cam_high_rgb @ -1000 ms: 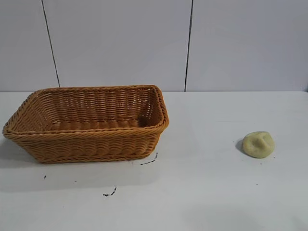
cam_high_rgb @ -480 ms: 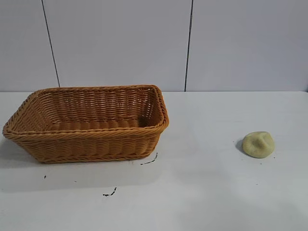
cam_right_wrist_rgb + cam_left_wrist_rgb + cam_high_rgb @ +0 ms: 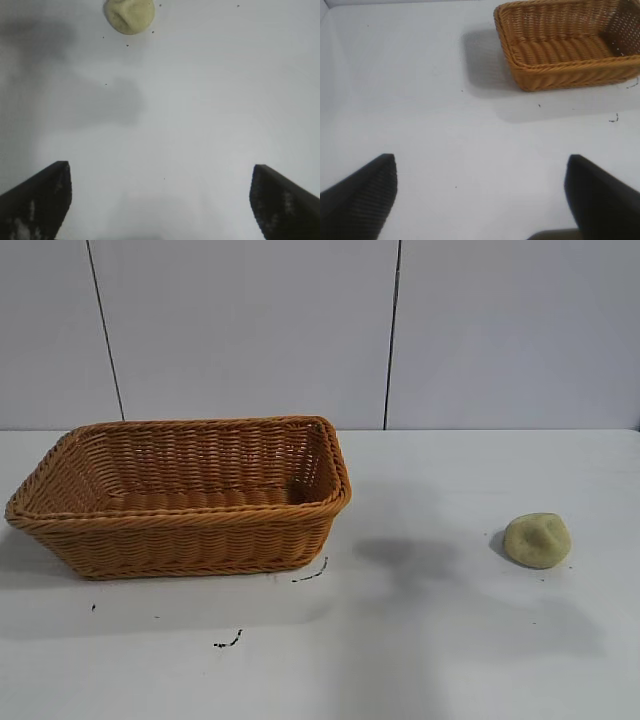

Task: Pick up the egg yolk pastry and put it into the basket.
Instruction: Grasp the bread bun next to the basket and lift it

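Observation:
The egg yolk pastry (image 3: 537,540), a small pale yellowish dome with a dent, lies on the white table at the right; it also shows in the right wrist view (image 3: 129,15). The orange-brown wicker basket (image 3: 180,523) stands at the left and holds nothing; it also shows in the left wrist view (image 3: 570,75). Neither arm shows in the exterior view. My right gripper (image 3: 161,172) is open and empty above bare table, well short of the pastry. My left gripper (image 3: 481,165) is open and empty, away from the basket.
Small dark marks (image 3: 312,574) lie on the table in front of the basket. A grey panelled wall stands behind the table. Soft shadows (image 3: 410,555) fall on the table between basket and pastry.
Soft shadows have appeared on the table between the basket and the pastry. The pastry and the basket have not moved.

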Tool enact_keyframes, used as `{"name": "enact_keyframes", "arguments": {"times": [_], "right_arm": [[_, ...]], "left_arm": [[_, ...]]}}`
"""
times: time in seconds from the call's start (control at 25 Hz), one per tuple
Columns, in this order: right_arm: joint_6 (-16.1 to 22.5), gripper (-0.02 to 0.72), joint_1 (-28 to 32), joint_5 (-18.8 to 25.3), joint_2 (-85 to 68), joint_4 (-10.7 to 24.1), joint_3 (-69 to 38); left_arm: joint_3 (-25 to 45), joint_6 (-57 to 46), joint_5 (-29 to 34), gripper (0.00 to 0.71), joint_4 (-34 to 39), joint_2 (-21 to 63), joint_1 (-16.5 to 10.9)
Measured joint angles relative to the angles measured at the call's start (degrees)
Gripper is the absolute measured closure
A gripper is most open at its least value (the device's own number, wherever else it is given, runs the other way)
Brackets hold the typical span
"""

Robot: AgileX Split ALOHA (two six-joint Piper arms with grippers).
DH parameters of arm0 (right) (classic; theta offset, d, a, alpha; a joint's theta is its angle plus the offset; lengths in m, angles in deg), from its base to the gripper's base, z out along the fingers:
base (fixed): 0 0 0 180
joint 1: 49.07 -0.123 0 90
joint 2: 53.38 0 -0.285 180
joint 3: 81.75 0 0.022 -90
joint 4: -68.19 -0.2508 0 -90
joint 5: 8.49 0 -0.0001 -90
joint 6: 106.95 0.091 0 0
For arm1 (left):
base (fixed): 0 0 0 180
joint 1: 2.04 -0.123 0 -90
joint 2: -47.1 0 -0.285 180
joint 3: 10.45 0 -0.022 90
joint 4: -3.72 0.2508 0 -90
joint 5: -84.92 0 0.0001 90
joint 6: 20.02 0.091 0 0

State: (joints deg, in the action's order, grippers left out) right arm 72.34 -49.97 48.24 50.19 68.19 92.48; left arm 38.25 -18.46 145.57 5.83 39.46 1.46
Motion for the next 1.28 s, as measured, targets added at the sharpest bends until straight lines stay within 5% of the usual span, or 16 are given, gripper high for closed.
{"name": "enact_keyframes", "arguments": {"times": [0.32,1.2,1.28], "right_arm": [[-2.36,0.008,-0.88,-0.27,12.90,0.00,9.62],[-3.26,0.008,-2.65,-10.44,27.94,-2.69,9.81],[-3.26,0.064,-2.65,-10.59,27.94,-2.69,9.81]], "left_arm": [[0.00,0.00,0.00,0.017,0.00,0.00,0.00],[0.00,0.00,0.00,0.017,0.00,0.00,0.00],[0.00,0.00,0.00,0.017,0.00,0.00,0.00]]}}
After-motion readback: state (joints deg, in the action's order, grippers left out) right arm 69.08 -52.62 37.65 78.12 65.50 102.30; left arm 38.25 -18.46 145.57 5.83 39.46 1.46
